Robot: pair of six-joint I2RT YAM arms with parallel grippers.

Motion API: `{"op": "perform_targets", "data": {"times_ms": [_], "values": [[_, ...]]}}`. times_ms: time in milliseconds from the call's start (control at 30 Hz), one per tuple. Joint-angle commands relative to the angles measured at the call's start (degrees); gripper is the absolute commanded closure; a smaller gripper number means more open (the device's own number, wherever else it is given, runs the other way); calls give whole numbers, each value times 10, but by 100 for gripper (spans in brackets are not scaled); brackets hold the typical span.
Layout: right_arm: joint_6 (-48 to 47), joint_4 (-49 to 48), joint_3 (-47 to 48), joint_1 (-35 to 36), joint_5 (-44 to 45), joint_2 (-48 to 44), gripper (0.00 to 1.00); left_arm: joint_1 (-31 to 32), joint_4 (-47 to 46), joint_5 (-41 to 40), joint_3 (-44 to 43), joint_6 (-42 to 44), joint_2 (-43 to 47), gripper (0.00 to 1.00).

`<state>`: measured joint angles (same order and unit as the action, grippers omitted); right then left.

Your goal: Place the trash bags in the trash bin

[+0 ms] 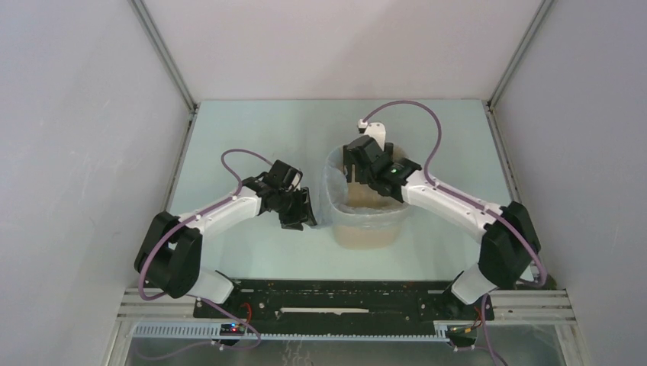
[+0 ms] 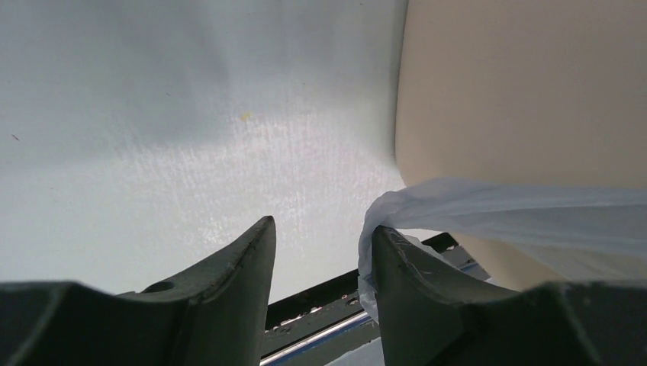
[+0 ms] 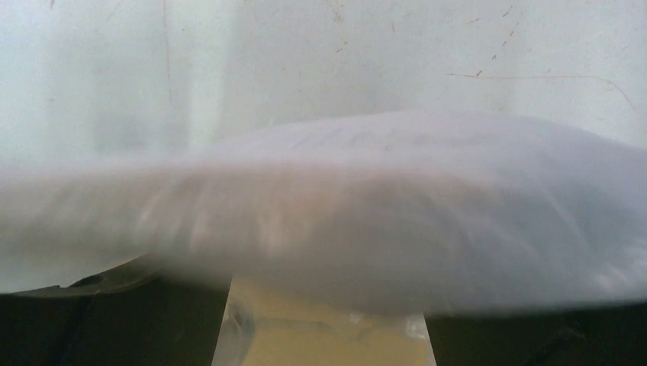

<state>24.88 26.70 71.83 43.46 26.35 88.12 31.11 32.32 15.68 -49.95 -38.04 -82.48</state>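
The pale bag [image 2: 519,207] draped the mouth of the tan bin [image 1: 366,229], standing mid-way on the bench [image 1: 252,130], well apart from the enclosure walls [image 1: 76,114]. The left pincer [image 1: 300,215] stood half open beside the bin's left side, film touching one finger; the right pincer [image 1: 362,164] hung above the rim, its grip hidden by film.

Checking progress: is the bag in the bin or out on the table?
In. The bag lines the bin, its edge hanging over the rim. How deep it reaches, cannot tell.
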Motion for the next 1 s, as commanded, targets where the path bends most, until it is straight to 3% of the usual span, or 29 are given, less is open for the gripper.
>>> {"op": "perform_targets", "data": {"times_ms": [0,433,733,967], "values": [[39,-69,8,21,66,17,12,4,-2,4,0,9,15,46],[-9,143,7,6,-79,-93,7,3,-1,5,3,15,18,45],[54,77,-20,25,-82,4,7,3,-2,18,-4,15,6,44],[84,-40,-83,35,-84,62,4,10,-3,18,-16,10,7,44]]}}
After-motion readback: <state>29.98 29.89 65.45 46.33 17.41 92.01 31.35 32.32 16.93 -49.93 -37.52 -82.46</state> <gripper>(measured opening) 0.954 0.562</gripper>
